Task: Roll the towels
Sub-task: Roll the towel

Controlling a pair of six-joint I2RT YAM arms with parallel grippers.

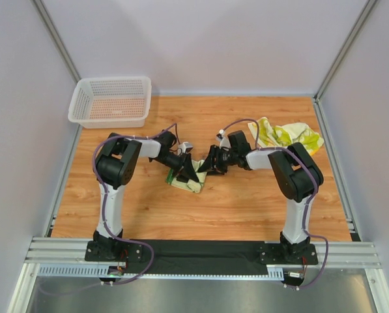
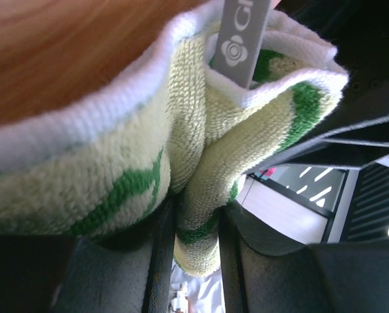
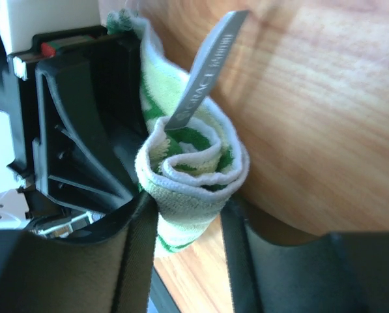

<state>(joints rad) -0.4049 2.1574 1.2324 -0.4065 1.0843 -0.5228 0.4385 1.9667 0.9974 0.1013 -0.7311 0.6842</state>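
Observation:
One towel, cream with green squiggles, lies partly rolled on the wooden table's middle between both arms. My left gripper is opening around a fold of this towel, and the cloth fills the gap of the left gripper. My right gripper meets it from the right. In the right wrist view the towel's rolled end shows its spiral, and the right gripper is closing around it. A grey tag sticks out of the roll. More towels lie crumpled at the back right.
A white mesh basket stands at the back left corner of the table. Grey walls close in the table on the left, back and right. The two grippers are nearly touching each other at the table's middle.

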